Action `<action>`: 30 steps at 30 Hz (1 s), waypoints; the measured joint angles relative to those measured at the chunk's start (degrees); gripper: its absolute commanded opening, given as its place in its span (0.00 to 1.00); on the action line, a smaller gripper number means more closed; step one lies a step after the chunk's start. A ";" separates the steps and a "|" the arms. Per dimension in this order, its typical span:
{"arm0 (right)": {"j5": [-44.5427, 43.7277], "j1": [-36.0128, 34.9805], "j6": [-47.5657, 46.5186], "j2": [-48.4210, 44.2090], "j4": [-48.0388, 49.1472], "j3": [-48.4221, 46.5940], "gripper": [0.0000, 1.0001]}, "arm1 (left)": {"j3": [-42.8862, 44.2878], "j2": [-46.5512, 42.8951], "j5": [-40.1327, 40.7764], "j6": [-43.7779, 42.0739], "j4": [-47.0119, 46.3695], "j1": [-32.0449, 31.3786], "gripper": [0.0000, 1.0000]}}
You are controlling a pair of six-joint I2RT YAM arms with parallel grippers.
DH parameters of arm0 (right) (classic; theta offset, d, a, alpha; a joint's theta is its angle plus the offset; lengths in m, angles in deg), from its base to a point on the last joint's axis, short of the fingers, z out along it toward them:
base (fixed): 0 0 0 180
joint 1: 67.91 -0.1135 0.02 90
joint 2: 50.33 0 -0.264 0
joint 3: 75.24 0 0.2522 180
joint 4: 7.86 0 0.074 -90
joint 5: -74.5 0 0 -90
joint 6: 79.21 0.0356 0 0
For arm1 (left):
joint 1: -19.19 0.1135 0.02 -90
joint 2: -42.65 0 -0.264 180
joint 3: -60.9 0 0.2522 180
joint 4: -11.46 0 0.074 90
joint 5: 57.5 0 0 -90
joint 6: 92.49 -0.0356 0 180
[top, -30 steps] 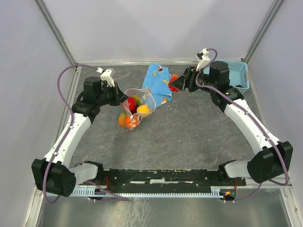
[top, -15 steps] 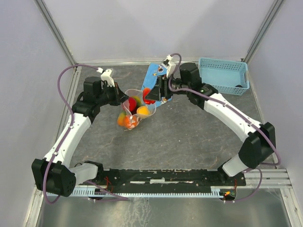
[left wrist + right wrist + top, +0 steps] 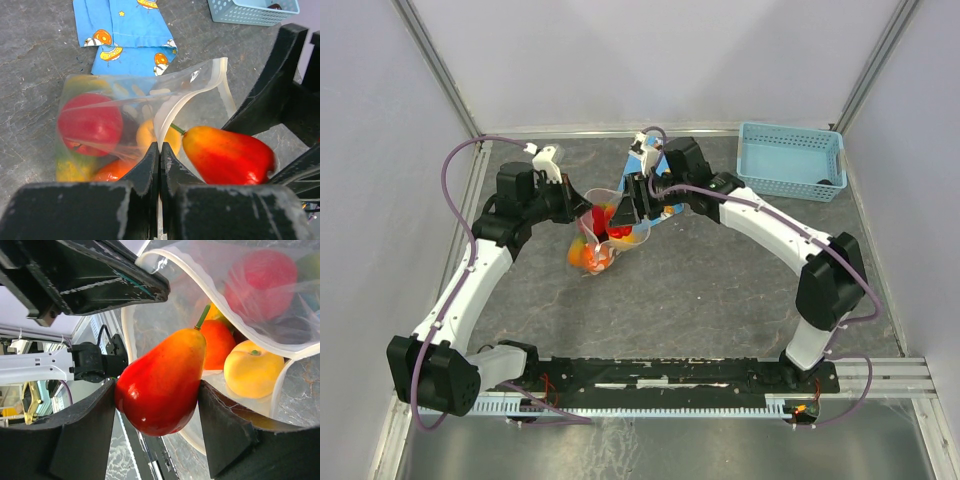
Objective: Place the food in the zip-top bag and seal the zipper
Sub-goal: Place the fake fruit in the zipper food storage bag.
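Top view: the left arm climbs from the lower left and bends in toward the middle. Its left pincer (image 3: 159, 165) is pressed together on the near lip of the zip-top bag (image 3: 200, 82), holding it up. The right arm arcs from the lower right over to the centre, and the right pincer (image 3: 156, 390) is clamped around a red-orange pear (image 3: 160, 385) right at the bag's mouth, stem pointing in.

The bag sits centre frame on the table (image 3: 720, 290), mouth gaping, zipper (image 3: 167, 106) unsealed. Inside it are a red fruit (image 3: 90, 122), a yellow one (image 3: 250, 370) and an orange one (image 3: 217, 342).

The bag is clear and floppy with white dots. A blue cloth (image 3: 130, 30) lies just behind it. The light-blue basket (image 3: 790, 160) at upper right holds one dark thing (image 3: 823, 183).
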 measured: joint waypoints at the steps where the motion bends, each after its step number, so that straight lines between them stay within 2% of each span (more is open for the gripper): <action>1: 0.22 -0.15 -0.24 0.63 -0.79 -0.44 0.52 | 0.00 0.00 0.00 0.00 0.00 0.00 0.03; 6: -1.46 -0.31 -1.09 2.10 -4.02 -1.55 0.53 | 0.00 0.00 -0.02 0.04 0.00 0.00 0.03; 19: -14.78 -2.67 -0.57 5.77 -5.03 -5.60 0.57 | 0.00 0.00 -0.09 0.09 -0.02 0.00 0.03; 30: -27.67 -6.10 0.22 6.82 -3.08 -5.60 0.71 | 0.00 0.00 -0.28 0.11 -0.02 0.00 0.03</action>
